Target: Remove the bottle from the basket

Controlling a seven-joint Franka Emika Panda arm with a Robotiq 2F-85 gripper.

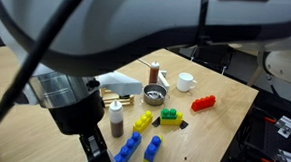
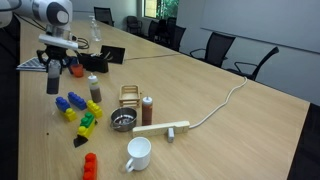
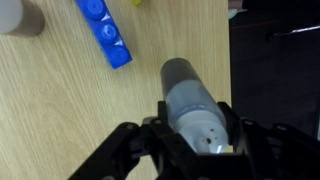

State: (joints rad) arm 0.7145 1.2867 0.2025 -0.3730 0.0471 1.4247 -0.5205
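My gripper [image 3: 193,125] is shut on the bottle [image 3: 190,100]. Its pale grey shaker cap with small holes points toward the wrist camera, and its dark end points away. In an exterior view the gripper [image 2: 53,72] holds the dark bottle [image 2: 53,84] just above the table near the edge, well away from the basket. The wooden stick basket [image 2: 131,95] stands empty in mid-table between two brown bottles. It also shows in an exterior view [image 1: 112,93], where the arm and gripper [image 1: 87,143] fill the foreground and hide the bottle.
A brown bottle with a long white top [image 2: 94,88] and a brown white-capped bottle [image 2: 147,110] flank the basket. Nearby are a round metal strainer [image 2: 122,122], a white cup [image 2: 138,153], a white power strip [image 2: 160,129] and coloured toy blocks [image 2: 75,106]. Blue blocks [image 3: 105,32] lie close to the gripper.
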